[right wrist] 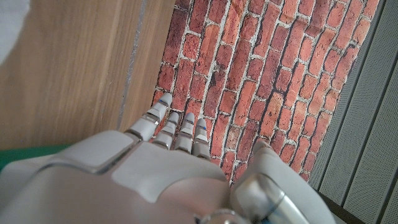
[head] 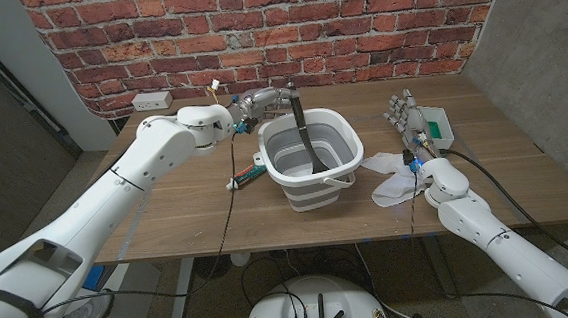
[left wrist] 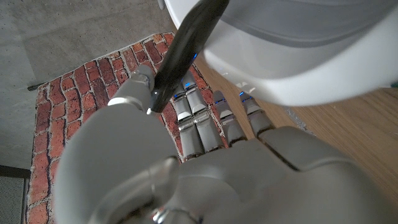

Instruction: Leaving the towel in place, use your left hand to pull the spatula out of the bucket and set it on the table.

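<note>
One left robot hand (head: 260,104) is at the spatula (head: 308,137) handle (right robot hand (head: 401,111) spread, idle); lift straight up, clearing the bucket (head: 316,182) rim.

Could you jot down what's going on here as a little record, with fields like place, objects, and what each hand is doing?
Place: wooden table before a brick wall
Bucket: grey and white, near the table's middle
Spatula: dark, standing in the bucket, handle sticking up over the far rim
Left hand: at the spatula's handle, thumb against it; a full grip can't be confirmed
Towel: white, crumpled on the table on the bucket's right
Right hand: empty, fingers apart, beyond the towel
</note>
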Action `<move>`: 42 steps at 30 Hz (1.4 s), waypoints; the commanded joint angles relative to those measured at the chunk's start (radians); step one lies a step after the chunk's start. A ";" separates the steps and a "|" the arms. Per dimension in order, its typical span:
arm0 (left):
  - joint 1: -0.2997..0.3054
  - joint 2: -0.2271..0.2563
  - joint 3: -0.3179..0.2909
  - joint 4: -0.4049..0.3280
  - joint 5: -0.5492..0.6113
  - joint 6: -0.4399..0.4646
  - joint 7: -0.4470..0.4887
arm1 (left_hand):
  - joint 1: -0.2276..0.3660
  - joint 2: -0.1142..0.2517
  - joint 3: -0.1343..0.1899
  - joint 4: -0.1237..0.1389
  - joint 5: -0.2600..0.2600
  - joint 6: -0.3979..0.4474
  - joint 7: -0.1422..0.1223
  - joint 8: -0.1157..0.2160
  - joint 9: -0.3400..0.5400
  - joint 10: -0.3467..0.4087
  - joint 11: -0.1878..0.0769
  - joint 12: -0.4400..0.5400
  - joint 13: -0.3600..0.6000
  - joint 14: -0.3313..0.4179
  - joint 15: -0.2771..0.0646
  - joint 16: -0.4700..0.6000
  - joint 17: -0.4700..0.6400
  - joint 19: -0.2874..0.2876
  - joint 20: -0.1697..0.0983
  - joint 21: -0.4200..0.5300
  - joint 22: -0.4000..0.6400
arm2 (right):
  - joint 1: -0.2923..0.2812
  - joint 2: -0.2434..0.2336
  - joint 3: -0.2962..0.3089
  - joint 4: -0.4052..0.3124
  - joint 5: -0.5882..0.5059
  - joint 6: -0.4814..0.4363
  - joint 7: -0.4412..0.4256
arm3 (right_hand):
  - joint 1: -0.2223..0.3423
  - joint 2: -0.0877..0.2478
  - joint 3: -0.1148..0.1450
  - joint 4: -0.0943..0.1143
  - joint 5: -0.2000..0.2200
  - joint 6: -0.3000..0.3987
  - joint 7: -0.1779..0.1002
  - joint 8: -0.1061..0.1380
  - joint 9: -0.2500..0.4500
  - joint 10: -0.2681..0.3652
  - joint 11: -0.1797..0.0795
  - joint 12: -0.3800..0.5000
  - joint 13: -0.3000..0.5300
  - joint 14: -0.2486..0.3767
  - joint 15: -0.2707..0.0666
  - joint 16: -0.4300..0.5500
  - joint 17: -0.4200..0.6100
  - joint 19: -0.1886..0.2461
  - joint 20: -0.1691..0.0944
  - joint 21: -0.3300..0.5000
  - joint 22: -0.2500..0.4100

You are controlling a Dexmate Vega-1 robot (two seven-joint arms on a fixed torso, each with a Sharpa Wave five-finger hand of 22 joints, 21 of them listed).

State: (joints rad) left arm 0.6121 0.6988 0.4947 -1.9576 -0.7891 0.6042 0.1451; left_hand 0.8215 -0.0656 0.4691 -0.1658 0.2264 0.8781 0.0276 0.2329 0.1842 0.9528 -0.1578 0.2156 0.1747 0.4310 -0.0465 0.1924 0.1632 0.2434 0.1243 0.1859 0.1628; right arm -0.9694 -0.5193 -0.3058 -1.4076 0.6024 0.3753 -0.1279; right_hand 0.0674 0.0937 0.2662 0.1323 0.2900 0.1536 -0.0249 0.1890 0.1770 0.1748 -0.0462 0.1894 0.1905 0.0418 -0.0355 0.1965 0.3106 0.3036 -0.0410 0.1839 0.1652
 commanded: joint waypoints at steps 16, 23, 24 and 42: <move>0.019 0.006 -0.014 -0.055 0.009 0.041 0.076 | 0.036 0.166 0.048 0.012 -0.008 0.096 -0.024 0.000 0.014 0.116 -0.025 0.001 0.012 0.056 -0.067 -0.006 0.000 0.040 -0.021 0.004 0.005 | -0.017 -0.005 0.007 -0.016 0.004 0.001 -0.004 | -0.010 0.030 0.012 0.000 0.005 0.013 0.001 0.005 0.002 0.012 0.003 0.006 0.003 0.003 -0.010 0.009 -0.003 -0.002 -0.013 0.003 0.002; 0.018 0.016 -0.013 -0.069 0.019 0.040 0.075 | 0.046 0.200 0.059 0.005 -0.014 0.105 -0.027 -0.003 0.016 0.132 -0.023 0.000 0.013 0.054 -0.072 -0.011 -0.001 0.043 -0.023 0.004 0.005 | -0.025 -0.004 0.008 -0.022 0.002 0.004 -0.011 | -0.011 0.030 0.013 0.000 0.005 0.013 0.001 0.004 0.002 0.011 0.003 0.006 0.003 0.002 -0.012 0.009 -0.005 -0.002 -0.012 0.003 0.002; 0.015 0.019 -0.011 -0.071 0.022 0.042 0.075 | 0.047 0.203 0.060 0.005 -0.015 0.103 -0.026 -0.004 0.017 0.132 -0.022 -0.001 0.013 0.055 -0.073 -0.011 0.000 0.042 -0.022 0.004 0.005 | -0.026 -0.005 0.008 -0.023 0.003 0.004 -0.011 | -0.011 0.030 0.013 0.000 0.005 0.013 0.002 0.004 0.002 0.011 0.003 0.006 0.003 0.002 -0.011 0.009 -0.005 -0.002 -0.012 0.003 0.002; 0.000 0.031 -0.011 -0.101 0.044 0.046 0.064 | 0.047 0.230 0.071 0.004 -0.023 0.098 -0.016 -0.011 0.021 0.144 -0.025 -0.003 0.015 0.054 -0.077 -0.014 -0.001 0.039 -0.024 0.002 0.005 | -0.030 0.007 0.005 -0.014 -0.003 0.022 -0.013 | -0.014 0.028 0.015 0.001 0.005 0.013 0.002 0.004 0.002 0.011 0.004 0.005 0.003 0.002 -0.010 0.011 -0.009 -0.001 -0.012 0.003 0.002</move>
State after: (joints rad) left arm 0.6188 0.7241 0.4848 -2.0403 -0.7570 0.6489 0.2103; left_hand 0.7966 0.0758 0.5206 -0.1778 0.2049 0.9572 -0.0078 0.2198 0.2028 1.0424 -0.1417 0.2098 0.1843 0.4770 -0.0499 0.1807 0.1633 0.2757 0.1000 0.1859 0.1656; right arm -0.9981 -0.5185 -0.2982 -1.4275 0.6031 0.3887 -0.1406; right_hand 0.0592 0.0936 0.2747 0.1318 0.2900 0.1621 -0.0229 0.1889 0.1771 0.1747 -0.0462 0.1894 0.1908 0.0418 -0.0355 0.1965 0.3014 0.3036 -0.0410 0.1839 0.1650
